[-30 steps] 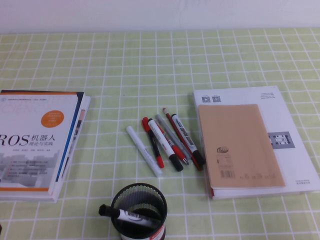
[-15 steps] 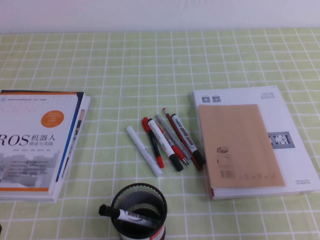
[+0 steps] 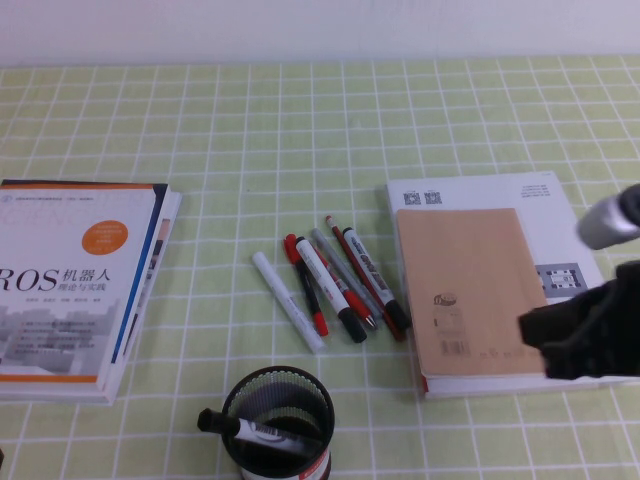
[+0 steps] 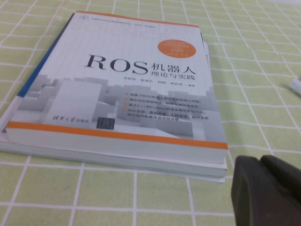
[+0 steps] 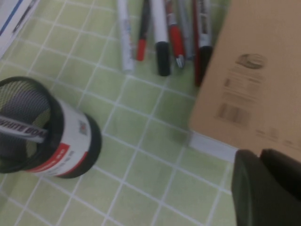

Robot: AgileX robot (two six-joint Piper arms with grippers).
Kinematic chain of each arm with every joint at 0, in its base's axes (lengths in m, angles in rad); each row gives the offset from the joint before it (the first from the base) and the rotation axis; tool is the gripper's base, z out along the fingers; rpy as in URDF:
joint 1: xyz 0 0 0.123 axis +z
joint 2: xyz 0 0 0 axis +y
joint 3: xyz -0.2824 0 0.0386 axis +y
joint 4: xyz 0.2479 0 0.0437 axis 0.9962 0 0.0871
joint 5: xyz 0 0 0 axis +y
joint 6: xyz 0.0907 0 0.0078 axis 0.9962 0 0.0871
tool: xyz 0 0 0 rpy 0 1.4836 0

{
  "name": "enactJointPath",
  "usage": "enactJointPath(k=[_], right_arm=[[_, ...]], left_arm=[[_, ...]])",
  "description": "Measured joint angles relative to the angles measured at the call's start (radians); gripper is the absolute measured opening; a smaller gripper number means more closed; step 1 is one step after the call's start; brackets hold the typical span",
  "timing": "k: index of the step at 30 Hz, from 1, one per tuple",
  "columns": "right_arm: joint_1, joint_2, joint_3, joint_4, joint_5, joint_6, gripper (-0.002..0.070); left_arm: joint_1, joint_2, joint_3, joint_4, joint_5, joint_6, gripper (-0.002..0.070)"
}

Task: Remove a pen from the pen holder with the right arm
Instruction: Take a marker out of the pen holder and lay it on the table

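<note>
Right gripper [image 3: 540, 335] is hovering over the tan notebook's [image 3: 478, 290] near corner, clamped shut and holding nothing.
A marker [image 5: 21, 128] is lying tilted inside the black mesh pen holder [image 5: 77, 136]. Its lettering "WHITE BOA" is reading only in the right wrist view. The left gripper [image 4: 265, 188] is sitting beside the book [image 4: 141, 70] titled "ROS 机器人".

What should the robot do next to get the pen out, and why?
Probably swing the right tool left to hover above the mesh pen holder, opening on the way. It is shut over the tan notebook on the right, far from the marker leaning in the holder. The left tool sits by the ROS book.
</note>
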Motion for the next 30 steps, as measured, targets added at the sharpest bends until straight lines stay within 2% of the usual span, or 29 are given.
enactJointPath(k=[4, 9, 17, 20, 24, 27, 30], right_arm=[[0.193, 0.115, -0.081, -0.042, -0.052, 0.019, -0.0012], [0.38, 0.233, -0.158, -0.053, -0.1, 0.019, -0.0012], [0.574, 0.35, -0.245, -0.034, -0.144, -0.087, 0.0001], [0.62, 0.364, -0.249, -0.03, -0.184, -0.111, 0.0075], [0.677, 0.377, -0.249, -0.03, -0.243, -0.202, 0.0278], [0.702, 0.395, -0.249, -0.025, -0.271, -0.286, 0.0401], [0.703, 0.423, -0.249, -0.021, -0.296, -0.328, 0.0447]], left_arm=[[0.0, 0.0, 0.0, 0.0, 0.0, 0.0, -0.0008], [0.0, 0.0, 0.0, 0.0, 0.0, 0.0, -0.0008], [0.0, 0.0, 0.0, 0.0, 0.0, 0.0, -0.0008], [0.0, 0.0, 0.0, 0.0, 0.0, 0.0, -0.0008], [0.0, 0.0, 0.0, 0.0, 0.0, 0.0, -0.0008], [0.0, 0.0, 0.0, 0.0, 0.0, 0.0, -0.0008], [0.0, 0.0, 0.0, 0.0, 0.0, 0.0, -0.0008]])
